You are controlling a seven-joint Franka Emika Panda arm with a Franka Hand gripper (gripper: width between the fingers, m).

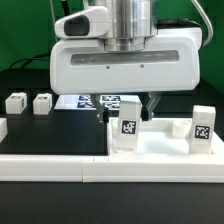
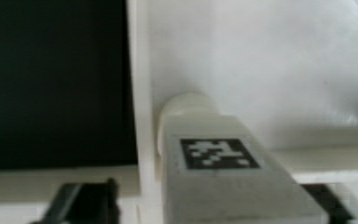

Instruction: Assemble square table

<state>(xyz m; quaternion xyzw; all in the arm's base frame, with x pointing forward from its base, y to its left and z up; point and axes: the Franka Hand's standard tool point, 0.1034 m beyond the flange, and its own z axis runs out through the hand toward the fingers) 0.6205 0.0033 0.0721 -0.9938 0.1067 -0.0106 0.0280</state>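
A white leg block (image 1: 128, 130) with a black-and-white tag stands upright on the left part of the white square slab (image 1: 165, 150). My gripper (image 1: 129, 112) hangs right over it, one finger on each side of its top. In the wrist view the tagged leg (image 2: 217, 150) sits between the two dark fingers (image 2: 87, 203), with a gap on one side; the jaws stand open. The slab (image 2: 247, 50) fills the right of that view, the black table top the left. A second leg (image 1: 203, 128) stands on the slab at the exterior view's right. Two more legs (image 1: 15, 102) (image 1: 42, 103) lie on the black table at the left.
The marker board (image 1: 100, 101) lies flat behind the gripped area, partly hidden by the gripper. The long low white border wall (image 1: 50, 168) runs along the front. The black table top (image 1: 50, 130) spreads left of the slab.
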